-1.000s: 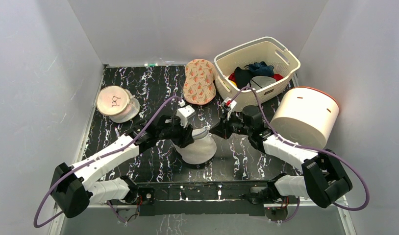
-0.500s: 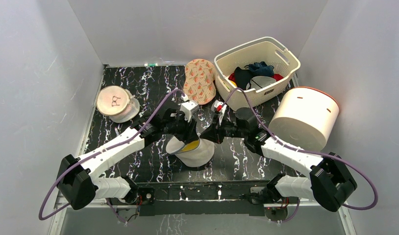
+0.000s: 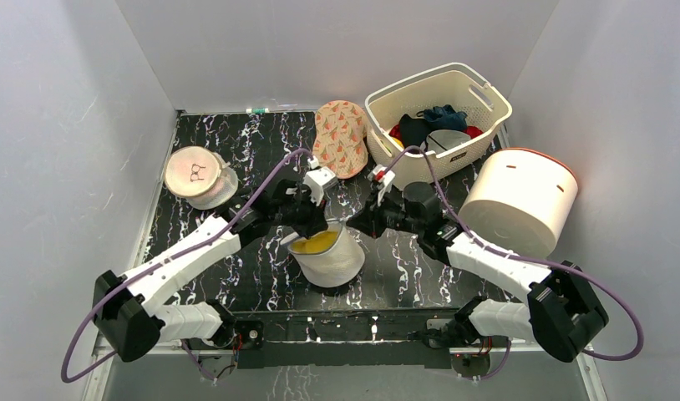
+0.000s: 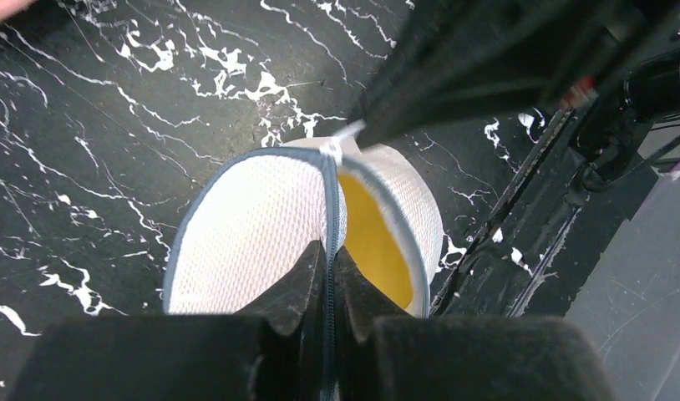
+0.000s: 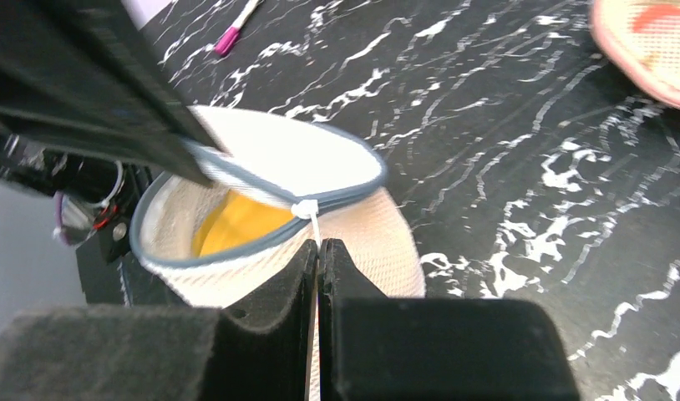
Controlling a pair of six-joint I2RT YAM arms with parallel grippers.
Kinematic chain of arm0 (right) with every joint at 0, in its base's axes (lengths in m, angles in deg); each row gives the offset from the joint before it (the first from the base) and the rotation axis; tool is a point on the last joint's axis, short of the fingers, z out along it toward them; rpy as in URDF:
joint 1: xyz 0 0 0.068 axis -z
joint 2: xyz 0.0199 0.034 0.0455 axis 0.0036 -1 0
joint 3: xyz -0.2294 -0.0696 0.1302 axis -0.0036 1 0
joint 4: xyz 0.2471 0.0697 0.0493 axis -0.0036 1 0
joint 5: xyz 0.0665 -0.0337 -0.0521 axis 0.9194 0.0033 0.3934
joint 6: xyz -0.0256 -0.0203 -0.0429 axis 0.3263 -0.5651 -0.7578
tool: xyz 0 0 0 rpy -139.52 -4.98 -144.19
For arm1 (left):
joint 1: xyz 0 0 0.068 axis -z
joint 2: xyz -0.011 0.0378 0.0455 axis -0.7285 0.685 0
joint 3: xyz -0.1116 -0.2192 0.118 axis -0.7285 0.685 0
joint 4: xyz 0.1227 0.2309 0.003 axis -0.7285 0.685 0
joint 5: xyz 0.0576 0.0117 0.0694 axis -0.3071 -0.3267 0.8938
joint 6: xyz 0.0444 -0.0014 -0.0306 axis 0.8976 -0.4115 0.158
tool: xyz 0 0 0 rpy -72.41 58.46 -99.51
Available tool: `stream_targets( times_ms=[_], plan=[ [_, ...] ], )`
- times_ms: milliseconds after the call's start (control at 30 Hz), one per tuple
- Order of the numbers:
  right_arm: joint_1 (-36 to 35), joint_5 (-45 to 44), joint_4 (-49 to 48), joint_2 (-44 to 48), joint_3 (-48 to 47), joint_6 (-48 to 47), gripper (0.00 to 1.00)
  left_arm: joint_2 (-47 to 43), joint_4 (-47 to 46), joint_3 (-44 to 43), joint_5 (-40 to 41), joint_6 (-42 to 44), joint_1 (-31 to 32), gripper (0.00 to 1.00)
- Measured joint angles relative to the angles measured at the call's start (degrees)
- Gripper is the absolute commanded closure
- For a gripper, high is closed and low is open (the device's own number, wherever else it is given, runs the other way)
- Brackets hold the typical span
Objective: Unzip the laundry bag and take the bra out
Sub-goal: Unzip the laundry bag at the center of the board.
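The laundry bag (image 3: 332, 263) stands upright in the middle of the table, a white mesh drum with a grey zip rim. Its lid (image 4: 253, 221) is lifted and partly unzipped. In the gap shows the yellow bra (image 4: 372, 246), also seen from above (image 3: 314, 243). My left gripper (image 4: 330, 255) is shut on the lid's zip edge at the bag's left side (image 3: 306, 227). My right gripper (image 5: 318, 247) is shut on the thin white zip pull (image 5: 313, 227) at the bag's right rim (image 3: 359, 227). Most of the bra is hidden inside the bag.
A second round white bag with a bra drawing (image 3: 195, 173) sits at the back left. A patterned pad (image 3: 341, 138) lies at the back middle, a cream basket (image 3: 470, 83) of clothes at the back right, a white drum (image 3: 520, 200) on the right. A pink pen (image 5: 236, 30) lies at the left of the table.
My left gripper has closed on the lid's zip edge. The bag has gone from tilted to upright, with the lid still raised and the yellow inside showing. My right gripper stays shut.
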Motion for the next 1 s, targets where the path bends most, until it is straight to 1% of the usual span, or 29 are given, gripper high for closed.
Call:
stream_targets(
  times_ms=[100,233,367,400,500,600,667,733,800,900,933,1000],
  plan=[
    [3.63,0.63,-0.42,0.00,0.28,2.03,1.00,-2.60,0.31,-0.11,-0.07,1.60,0.02,1.00],
    [9.92,4.17,-1.36,-0.07,2.38,3.61,1.00,-7.76,-0.55,-0.15,-0.07,3.06,0.02,1.00],
    [10.78,8.96,-1.97,-0.20,2.47,2.97,1.00,-11.45,-1.92,0.31,0.81,3.28,0.07,1.00],
    [10.78,10.05,-2.05,-0.20,2.49,2.73,1.00,-11.85,-2.08,0.66,1.11,3.26,0.07,0.99],
    [10.67,11.78,-2.03,-0.09,2.49,2.12,1.00,-11.21,-2.19,0.83,1.81,3.06,0.07,0.83],
    [9.55,12.83,-1.81,0.37,2.47,1.25,1.00,-8.96,-1.73,0.76,2.75,2.75,0.07,0.74],
    [8.57,13.33,-1.68,0.59,2.43,0.83,1.00,-6.97,-0.83,0.63,3.50,2.47,0.07,0.62],
    [7.15,13.79,-1.38,0.68,2.10,0.37,1.00,-5.22,-0.26,0.55,3.82,2.25,0.07,0.55],
    [5.81,13.97,-1.29,0.76,1.70,0.00,1.00,-3.91,0.13,0.48,3.96,1.88,0.07,0.51],
    [4.35,14.14,-1.14,0.79,0.92,-0.20,1.00,-3.06,0.04,0.46,3.89,1.05,0.22,0.51],
    [3.98,14.19,-1.05,0.81,0.66,-0.22,1.00,-2.82,-0.02,0.39,3.85,0.85,0.39,0.55],
    [3.34,14.21,-0.83,0.85,0.15,-0.24,1.00,-2.08,-0.07,0.22,3.74,0.63,1.01,0.68]
  ],
)
